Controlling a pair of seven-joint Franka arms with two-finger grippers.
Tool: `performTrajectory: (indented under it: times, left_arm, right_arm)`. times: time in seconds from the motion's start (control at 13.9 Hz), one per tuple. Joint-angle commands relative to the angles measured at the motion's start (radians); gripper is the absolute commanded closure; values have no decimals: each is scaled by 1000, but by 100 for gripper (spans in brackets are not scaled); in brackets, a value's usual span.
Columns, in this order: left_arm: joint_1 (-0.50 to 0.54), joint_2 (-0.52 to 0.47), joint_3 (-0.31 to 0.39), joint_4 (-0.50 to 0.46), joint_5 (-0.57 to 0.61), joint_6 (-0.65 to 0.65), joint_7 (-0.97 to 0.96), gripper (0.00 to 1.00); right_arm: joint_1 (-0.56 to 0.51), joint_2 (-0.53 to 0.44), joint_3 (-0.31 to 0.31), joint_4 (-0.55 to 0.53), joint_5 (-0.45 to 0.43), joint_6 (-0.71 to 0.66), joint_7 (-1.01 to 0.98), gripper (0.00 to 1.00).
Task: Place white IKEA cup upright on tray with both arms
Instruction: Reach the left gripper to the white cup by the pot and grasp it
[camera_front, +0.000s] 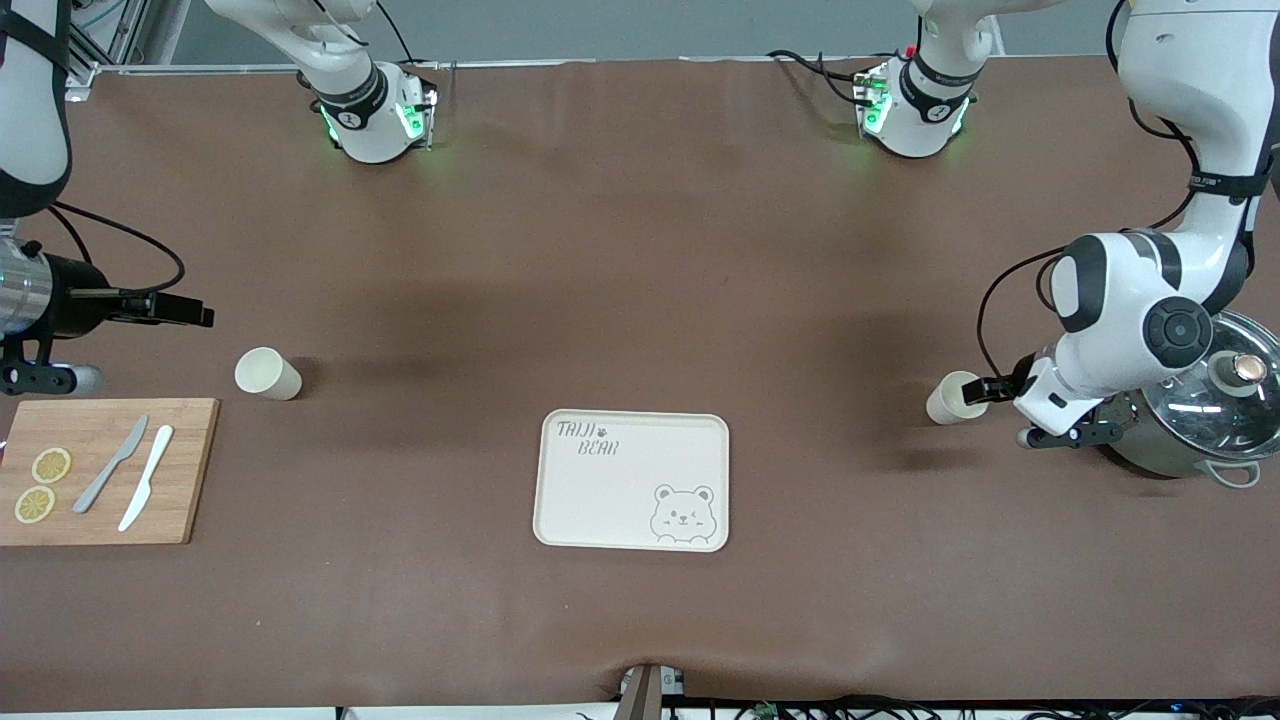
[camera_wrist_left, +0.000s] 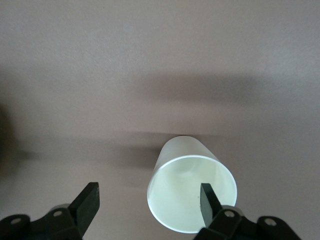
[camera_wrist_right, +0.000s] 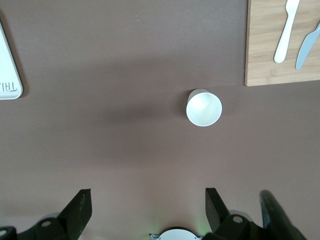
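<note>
Two light, rigid cups stand upright, both well apart from the tray.
Left gripper, jaws spread, straddles one cup's rim; pinch the thin wall gently. Right gripper, jaws spread, hovers over the other cup.

Right hand, fingers spread, hangs over an upright white cup.

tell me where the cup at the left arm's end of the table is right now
In the front view that cup stands upright beside the steel pot, with one of the left gripper's open fingers inside its mouth.
</note>
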Motion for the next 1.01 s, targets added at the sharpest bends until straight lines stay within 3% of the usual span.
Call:
performTrajectory:
  times: [0.0, 0.07, 0.14, 0.36, 0.5, 0.65, 0.94]
  left_arm:
    - [7, 6, -7, -14, -20, 7, 12, 37]
    - [7, 9, -7, -17, -20, 7, 14, 44]
    - [5, 24, -7, -17, -20, 7, 14, 45]
    - [4, 38, -7, -17, -20, 7, 14, 66]
    - [1, 40, -9, -16, -20, 7, 14, 96]
    - [-5, 41, -9, -4, -20, 7, 14, 100]
    - [-27, 40, -67, 93, -55, -5, -11, 100]
  right_arm:
    - [-12, 10, 1, 12, 13, -12, 31, 0]
    - [-18, 20, -1, 2, 11, -9, 31, 0]
    - [-21, 30, -1, -1, 13, 0, 31, 0]
    - [-22, 48, -1, 1, 12, 34, 29, 0]
    - [-24, 48, -1, -24, 7, 60, 23, 0]
    - [-45, 37, -2, -103, -1, 170, 13, 0]
    - [-61, 24, -2, -159, -38, 210, -142, 0]
